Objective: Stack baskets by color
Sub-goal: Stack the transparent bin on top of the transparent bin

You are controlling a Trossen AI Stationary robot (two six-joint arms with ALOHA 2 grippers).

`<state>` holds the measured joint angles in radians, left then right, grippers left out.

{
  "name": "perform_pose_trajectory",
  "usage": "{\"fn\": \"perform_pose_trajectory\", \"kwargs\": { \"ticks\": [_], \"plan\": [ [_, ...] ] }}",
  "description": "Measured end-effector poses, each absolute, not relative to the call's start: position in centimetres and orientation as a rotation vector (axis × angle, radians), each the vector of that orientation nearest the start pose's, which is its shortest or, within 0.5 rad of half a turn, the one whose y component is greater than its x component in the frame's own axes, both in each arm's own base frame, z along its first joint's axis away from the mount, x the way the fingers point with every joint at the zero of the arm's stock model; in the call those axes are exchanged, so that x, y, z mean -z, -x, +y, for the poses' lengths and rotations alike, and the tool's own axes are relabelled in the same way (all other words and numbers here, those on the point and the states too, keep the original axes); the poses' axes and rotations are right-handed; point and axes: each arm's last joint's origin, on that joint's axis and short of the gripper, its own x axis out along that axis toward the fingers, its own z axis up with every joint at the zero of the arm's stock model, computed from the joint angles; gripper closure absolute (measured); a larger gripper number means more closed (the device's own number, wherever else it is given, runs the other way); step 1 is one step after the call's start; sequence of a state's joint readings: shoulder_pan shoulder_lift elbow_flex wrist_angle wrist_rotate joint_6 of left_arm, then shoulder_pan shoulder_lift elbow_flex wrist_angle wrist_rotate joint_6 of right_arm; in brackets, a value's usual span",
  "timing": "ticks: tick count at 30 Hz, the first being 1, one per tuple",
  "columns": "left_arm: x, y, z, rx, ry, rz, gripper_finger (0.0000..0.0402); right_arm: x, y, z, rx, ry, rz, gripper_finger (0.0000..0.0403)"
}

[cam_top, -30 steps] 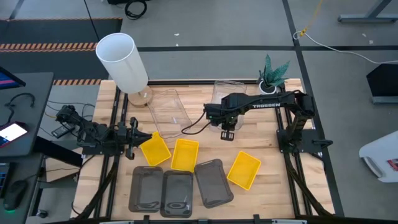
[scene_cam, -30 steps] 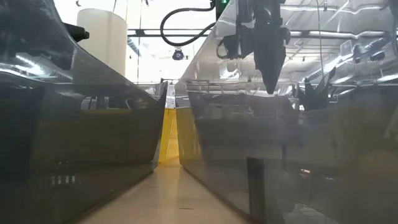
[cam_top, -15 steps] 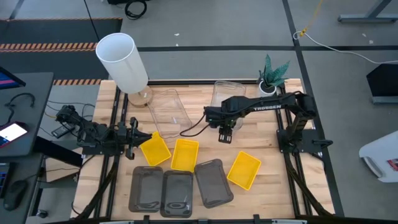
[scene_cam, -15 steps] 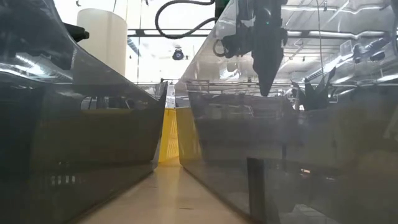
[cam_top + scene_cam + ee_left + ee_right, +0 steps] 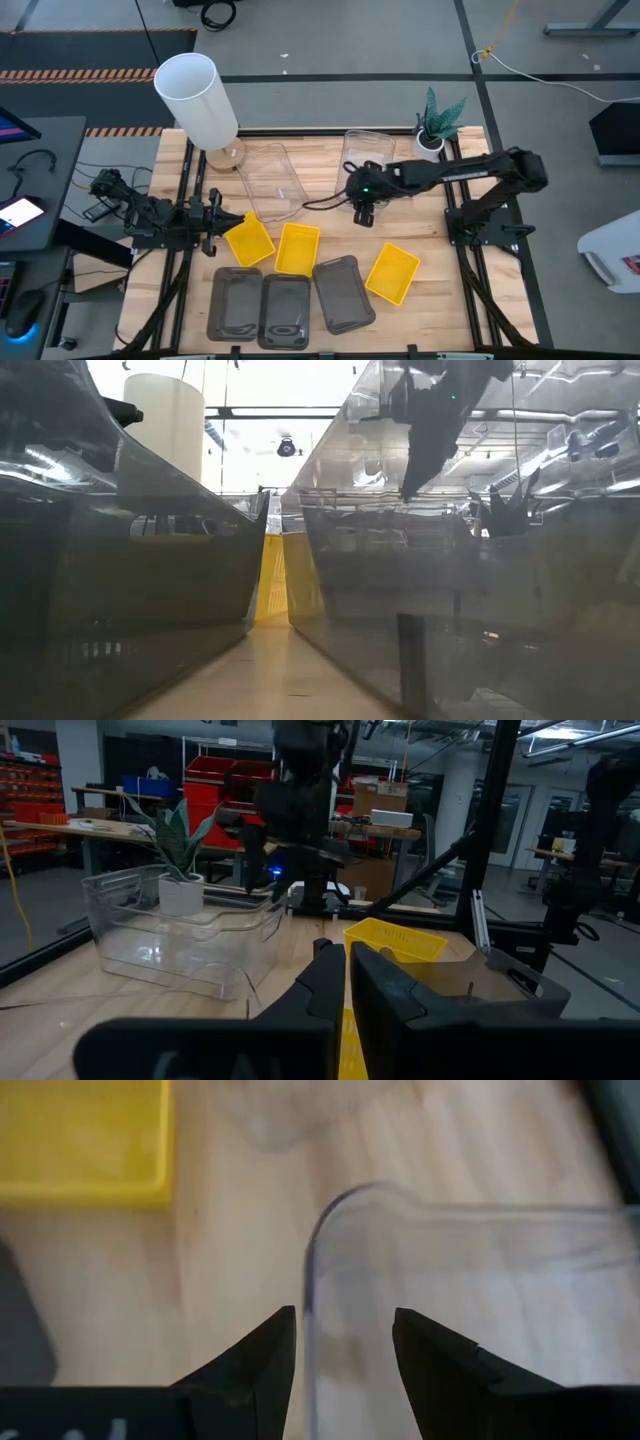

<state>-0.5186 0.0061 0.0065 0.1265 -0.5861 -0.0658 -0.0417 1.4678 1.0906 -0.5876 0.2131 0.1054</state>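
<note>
Three yellow baskets (image 5: pixel 249 241) lie on the pale, straight-grained wooden table (image 5: pixel 320 190), beside three dark grey baskets (image 5: pixel 286 308) with a smoky, translucent look. The clear baskets (image 5: pixel 271 176) are colourless and let the wood grain show through. The tall cylinder (image 5: pixel 195 98) is white. The small plant (image 5: pixel 438 118) has green leaves in a white pot. Both arms are black, and the right arm (image 5: pixel 450 172) carries white lettering.

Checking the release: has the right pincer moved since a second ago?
Yes. In the high view the right pincer has drawn slightly back toward the potted plant, above the clear basket.
</note>
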Motion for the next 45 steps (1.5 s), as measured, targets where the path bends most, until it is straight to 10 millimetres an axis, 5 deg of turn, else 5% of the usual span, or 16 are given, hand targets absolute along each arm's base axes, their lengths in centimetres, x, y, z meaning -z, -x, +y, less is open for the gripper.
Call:
{"fn": "perform_pose_trajectory", "kwargs": {
  "ticks": [7, 19, 31, 45],
  "plan": [
    [-17.7, -8.8, -3.2, -0.064, 0.132, -0.11, 0.0366, -25.9, -28.5, -0.4, 0.299, 0.044, 0.706, 0.0229],
    [-17.7, -8.8, -3.2, -0.064, 0.132, -0.11, 0.0373, -29.8, -27.2, 3.2, 0.203, 0.167, 0.451, 0.023],
    [-19.1, -8.5, -3.1, -0.024, 0.375, -0.253, 0.0372, -32.4, -26.2, 2.0, 0.2, 0.247, 0.312, 0.0236],
    [-21.8, -9.3, -3.7, -0.009, 0.458, 0.037, 0.0379, -32.4, -26.2, 1.5, 0.221, 0.27, 0.32, 0.0237]
  ]
}}
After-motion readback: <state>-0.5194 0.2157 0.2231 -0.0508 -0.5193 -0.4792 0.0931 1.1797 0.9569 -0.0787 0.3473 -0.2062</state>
